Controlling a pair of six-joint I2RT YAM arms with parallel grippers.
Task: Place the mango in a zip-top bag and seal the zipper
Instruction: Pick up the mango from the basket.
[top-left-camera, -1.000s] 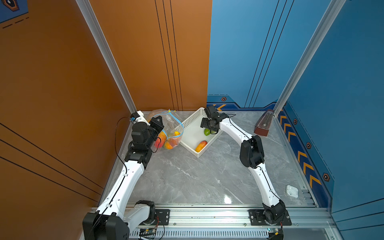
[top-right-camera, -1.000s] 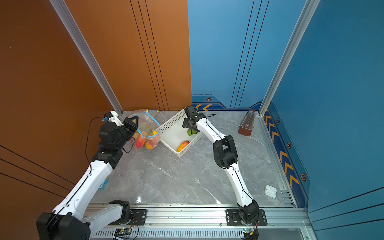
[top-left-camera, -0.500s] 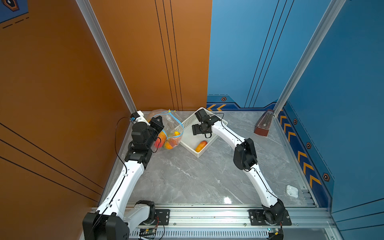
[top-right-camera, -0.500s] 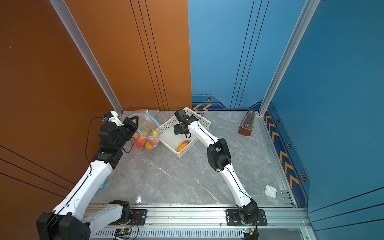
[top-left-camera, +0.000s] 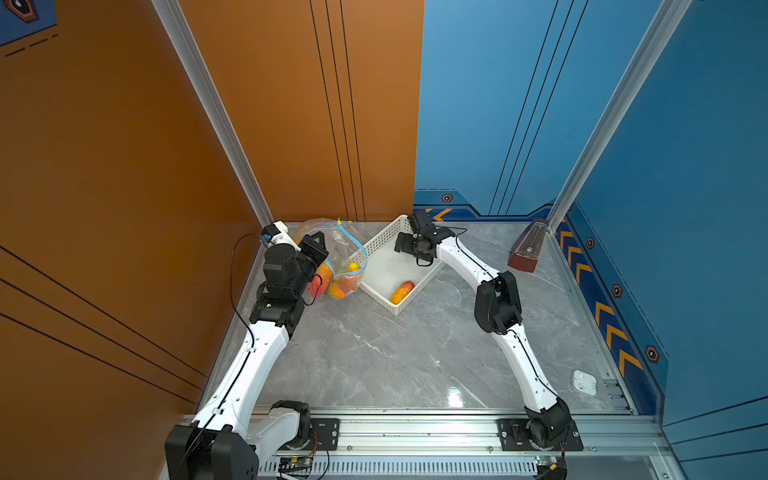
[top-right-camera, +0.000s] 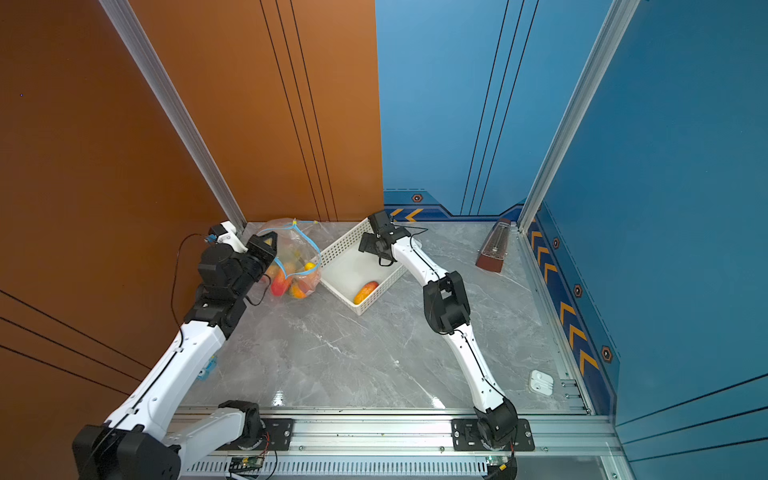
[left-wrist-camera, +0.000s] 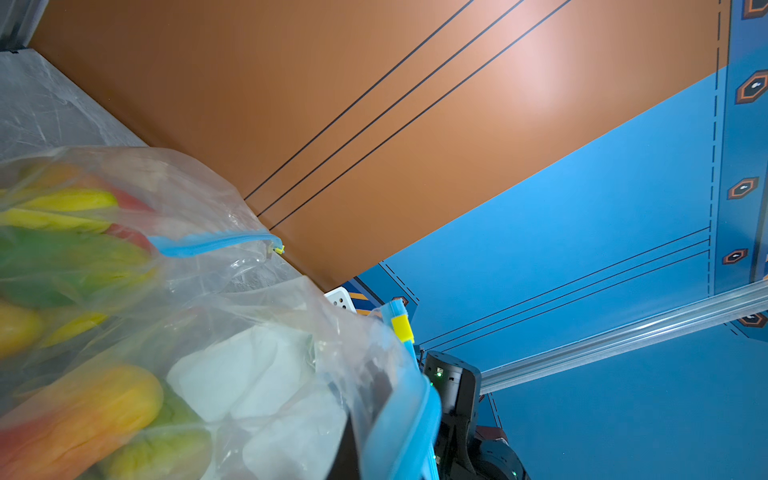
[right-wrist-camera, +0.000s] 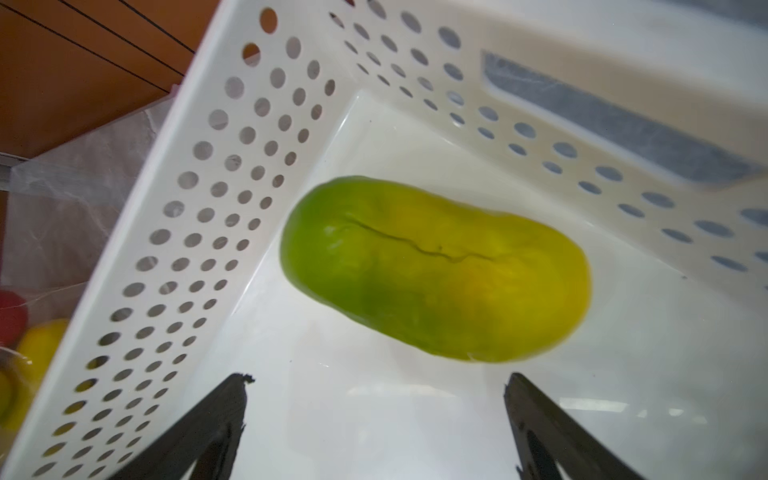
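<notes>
We are pinching the rim of the zip-top bag (top-left-camera: 345, 249) with the left gripper (top-left-camera: 316, 245), jaws fully closed on the plastic. We judge this is propping the mouth up and open toward the basket (top-left-camera: 376, 245) so fruit can drop in. The bag is standing at about eleven o'clock on the table (top-left-camera: 395, 365), with several mangoes (top-left-camera: 338, 286) lying inside. The left arm is reaching forward, wrist turned toward three o'clock. The right arm is stretching long toward twelve o'clock, wrist tipping down into the basket. There the right gripper (right-wrist-camera: 380, 399) is hovering with fingers spread wide and empty, just short of the green mango (right-wrist-camera: 436, 270). An orange mango (top-left-camera: 402, 292) is lying at the basket's six o'clock corner.
</notes>
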